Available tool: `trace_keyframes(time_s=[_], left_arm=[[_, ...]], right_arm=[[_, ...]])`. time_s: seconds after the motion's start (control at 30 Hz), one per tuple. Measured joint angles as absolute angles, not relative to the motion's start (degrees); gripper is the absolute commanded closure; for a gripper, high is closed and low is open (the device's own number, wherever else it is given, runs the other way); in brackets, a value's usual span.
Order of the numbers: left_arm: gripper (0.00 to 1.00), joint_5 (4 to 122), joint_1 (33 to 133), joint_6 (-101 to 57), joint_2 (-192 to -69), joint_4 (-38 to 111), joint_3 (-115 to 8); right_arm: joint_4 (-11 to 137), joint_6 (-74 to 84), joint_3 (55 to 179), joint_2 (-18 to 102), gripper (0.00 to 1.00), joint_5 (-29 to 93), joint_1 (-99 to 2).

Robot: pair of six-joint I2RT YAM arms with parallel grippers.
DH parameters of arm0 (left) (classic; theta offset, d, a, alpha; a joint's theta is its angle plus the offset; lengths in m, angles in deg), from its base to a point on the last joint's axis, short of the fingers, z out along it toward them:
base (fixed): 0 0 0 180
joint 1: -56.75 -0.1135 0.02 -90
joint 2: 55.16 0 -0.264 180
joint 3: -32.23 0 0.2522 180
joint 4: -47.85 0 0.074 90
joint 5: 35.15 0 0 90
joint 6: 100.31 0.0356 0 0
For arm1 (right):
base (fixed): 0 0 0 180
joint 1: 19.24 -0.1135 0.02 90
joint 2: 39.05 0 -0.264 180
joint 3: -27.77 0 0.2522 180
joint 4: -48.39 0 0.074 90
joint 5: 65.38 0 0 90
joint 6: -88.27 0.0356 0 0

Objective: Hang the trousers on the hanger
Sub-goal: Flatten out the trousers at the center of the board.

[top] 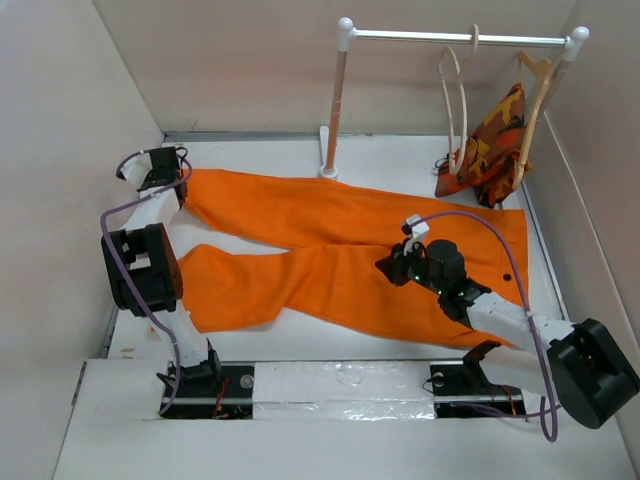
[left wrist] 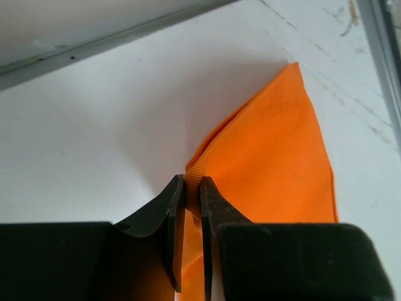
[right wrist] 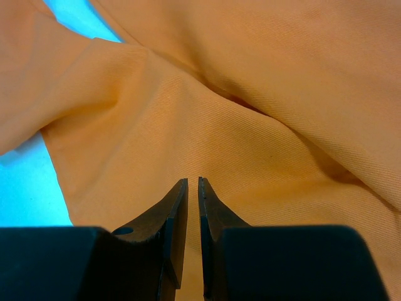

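Observation:
The bright orange trousers (top: 330, 250) lie spread flat on the white table, legs pointing left and waist to the right. My left gripper (top: 178, 172) is at the hem of the far leg, at the back left. In the left wrist view it (left wrist: 192, 182) is shut on a folded edge of the hem (left wrist: 276, 163). My right gripper (top: 392, 268) hovers above the middle of the trousers near the crotch. Its jaws (right wrist: 193, 182) stand almost together with nothing between them. The pale wooden hanger (top: 457, 95) hangs bare on the rail at the back right.
A white rail (top: 460, 38) on a pale post (top: 335, 100) stands at the back. Beside the bare hanger, a second hanger carries a camouflage garment (top: 495, 135) that reaches the table. Beige walls close in the left, back and right sides.

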State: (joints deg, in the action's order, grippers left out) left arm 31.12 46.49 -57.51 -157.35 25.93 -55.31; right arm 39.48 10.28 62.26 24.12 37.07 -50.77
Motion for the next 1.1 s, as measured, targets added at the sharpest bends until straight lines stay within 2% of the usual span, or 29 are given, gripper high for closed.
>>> trace_keyframes(time_s=[0.2, 0.3, 0.33, 0.37, 0.5, 0.7, 0.73, 0.8, 1.1], left_arm=[[0.98, 29.92, 44.58, -56.64, -157.02, 23.59, -55.11], [0.88, 29.57, 43.86, -56.13, -156.37, 22.65, -55.11], [0.78, 29.53, 43.62, -55.72, -156.13, 22.19, -55.11], [0.76, 29.51, 43.36, -55.17, -155.86, 21.73, -55.11], [0.73, 30.01, 42.49, -53.42, -154.31, 20.81, -54.72], [0.73, 34.64, 43.60, -49.14, -144.24, 21.01, -44.55], [0.59, 35.85, 44.32, -48.22, -142.86, 21.03, -42.72], [0.51, 38.56, 45.44, -46.36, -141.22, 20.44, -39.64], [0.51, 43.04, 46.29, -41.75, -142.62, 17.51, -34.80]], right_arm=[[39.65, 10.04, 62.33, 23.56, 0.81, 37.14, -50.77], [39.80, 10.01, 62.46, 23.56, 0.81, 37.27, -50.77], [39.83, 10.01, 62.50, 23.56, 0.81, 37.31, -50.77], [39.85, 10.01, 62.50, 23.53, 0.81, 37.31, -50.77], [40.15, 9.95, 62.50, 23.07, 0.80, 37.53, -50.77], [41.66, 9.80, 63.09, 21.70, 0.80, 37.66, -50.77], [41.97, 9.80, 63.16, 21.26, 0.80, 37.66, -50.77], [42.34, 9.80, 63.20, 20.23, 0.80, 37.68, -50.75], [42.40, 9.64, 63.33, 20.60, 0.79, 40.30, -50.75]])
